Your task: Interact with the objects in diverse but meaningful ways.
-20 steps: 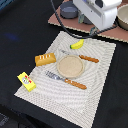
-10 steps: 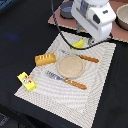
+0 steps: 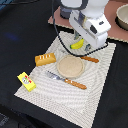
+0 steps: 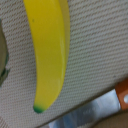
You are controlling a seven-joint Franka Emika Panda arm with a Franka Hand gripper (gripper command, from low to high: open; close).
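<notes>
A yellow banana [image 3: 76, 44] lies at the far edge of the striped placemat [image 3: 60, 97]; it fills the wrist view [image 4: 50, 55]. My gripper [image 3: 81, 43] hangs right over it, and its fingers show below the arm's white body. A grey finger shows at the left edge of the wrist view. An orange-brown bread loaf [image 3: 45, 58] lies at the exterior view's left of a tan plate [image 3: 70, 66]. A yellow block with a red label [image 3: 26, 81] sits at the mat's near left corner. The red tomato is out of view.
A knife with an orange handle [image 3: 90, 59] lies beside the plate, its blade near the banana's tip [image 4: 85, 117]. A fork with an orange handle [image 3: 67, 80] lies in front of the plate. A bowl [image 3: 122, 15] stands on a brown board at the back right.
My arm has moved down and toward the exterior view's left, and now stands over the banana. The other objects have not moved.
</notes>
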